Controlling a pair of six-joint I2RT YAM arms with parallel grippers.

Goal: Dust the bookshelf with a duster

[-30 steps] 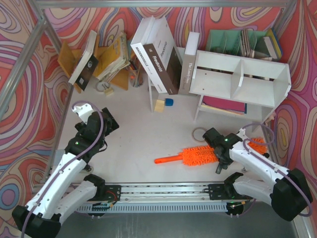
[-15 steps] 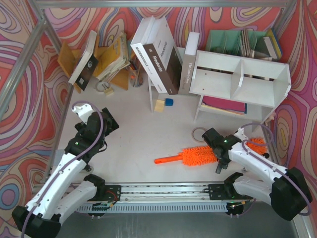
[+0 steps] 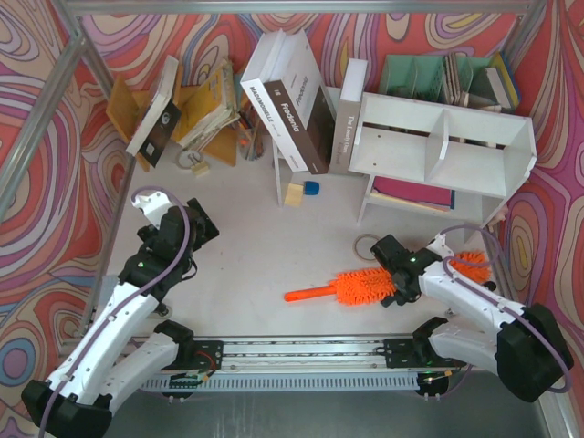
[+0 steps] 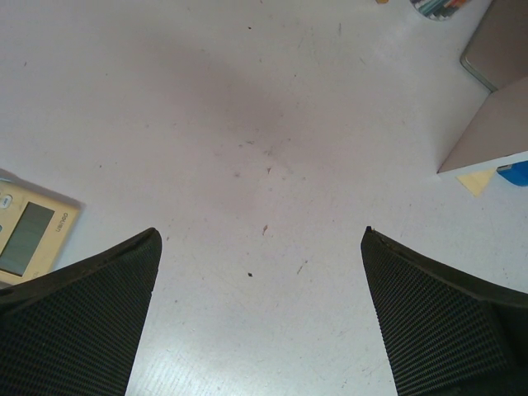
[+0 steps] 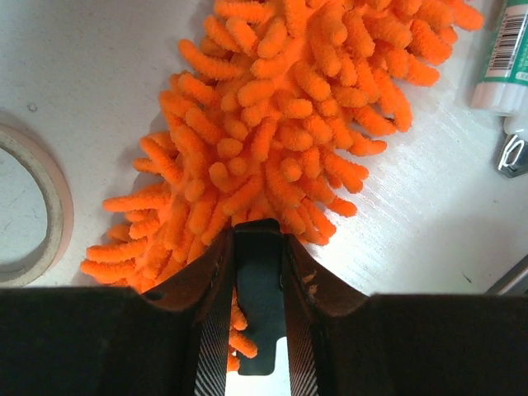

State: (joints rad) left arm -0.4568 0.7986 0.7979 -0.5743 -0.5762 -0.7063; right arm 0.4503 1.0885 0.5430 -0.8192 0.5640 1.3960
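**Right claw pinched on black object at duster fluff, duster flat on table**

Surface: white table (image 3: 255, 255), scuffed, boxed in by red/pink swirl-pattern walls and an aluminium frame. The back row is cluttered: leaning books (image 3: 292, 100), a mint organizer (image 3: 411, 73) and, in front of it at back right, the bookshelf (image 3: 401, 109), with two open compartments facing up and out.

The duster (image 3: 360, 286) lies flat near the front edge, well apart from the bookshelf. Its handle (image 3: 306, 294) points left and its shaggy head points right, under the right arm. A tape ring (image 3: 368, 245) sits just behind the head.

Right claw (image 5: 258, 231): fingers nearly together, with their tips buried in the fluff and strands caught between them. Looks clamped on a black object at the head.

Left claw (image 4: 260, 235): fingers wide apart over bare table, holding nothing. A calculator (image 4: 29, 235) is just to its left.

Compared with a second ago, the right claw has shifted from the near side of the head onto the head itself and has narrowed. The duster, the left arm and the bookshelf are unchanged.
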